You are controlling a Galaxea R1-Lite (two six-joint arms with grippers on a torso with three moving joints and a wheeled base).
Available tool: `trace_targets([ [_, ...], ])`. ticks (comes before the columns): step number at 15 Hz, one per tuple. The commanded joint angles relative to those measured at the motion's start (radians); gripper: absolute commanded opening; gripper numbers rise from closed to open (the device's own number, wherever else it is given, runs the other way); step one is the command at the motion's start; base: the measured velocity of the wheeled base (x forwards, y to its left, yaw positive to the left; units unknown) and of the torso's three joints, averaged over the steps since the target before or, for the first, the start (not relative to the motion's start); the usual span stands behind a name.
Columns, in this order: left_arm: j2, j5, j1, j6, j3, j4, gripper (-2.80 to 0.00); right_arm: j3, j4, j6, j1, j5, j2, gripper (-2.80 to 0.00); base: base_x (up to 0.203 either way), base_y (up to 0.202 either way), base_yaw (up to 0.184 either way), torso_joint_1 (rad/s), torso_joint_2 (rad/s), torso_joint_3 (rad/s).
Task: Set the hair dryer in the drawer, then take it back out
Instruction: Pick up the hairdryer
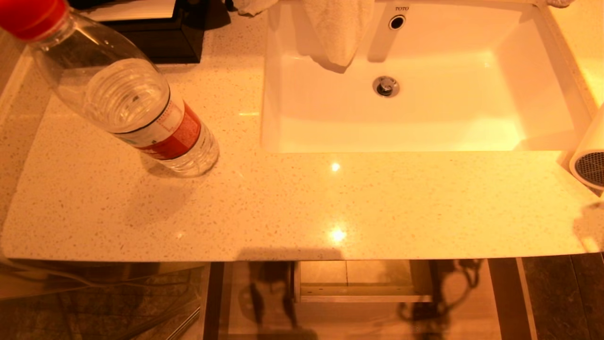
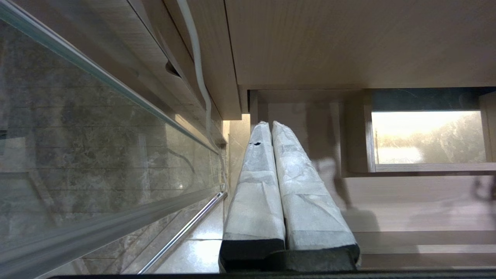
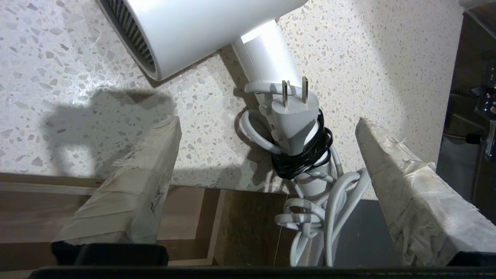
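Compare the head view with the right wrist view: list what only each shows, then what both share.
Only the head view shows the water bottle standing on the counter, the sink with its drain, and the towel hanging over the sink's back edge.

Only the right wrist view shows the right hand with its fingers spread open, the hair dryer's plug, and its bundled cord hanging past the counter edge.

Both show the hair dryer lying on the speckled counter, and the open drawer below.

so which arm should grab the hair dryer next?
Right. The right gripper is open, its fingers straddling the hair dryer handle on the counter. The left gripper is shut, down by the drawer, away from it.
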Motion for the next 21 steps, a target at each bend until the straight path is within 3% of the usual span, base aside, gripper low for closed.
trace_targets([
  [1,0.000,0.001,0.000,0.000,-0.001,0.000,-2.80,-0.008,-0.009,0.000,-0.001,-0.003,0.048,0.00,0.000,0.000,0.000,0.000,0.00,0.000],
  [10,0.000,0.001,0.000,0.000,0.000,0.000,-2.80,-0.053,-0.257,0.007,-0.002,0.003,0.266,0.00,0.000,0.000,0.000,0.000,0.00,0.000],
  [21,0.000,0.001,0.000,0.000,0.000,0.000,-2.80,-0.065,-0.273,0.023,-0.023,-0.003,0.296,0.00,0.000,0.000,0.000,0.000,0.00,0.000],
])
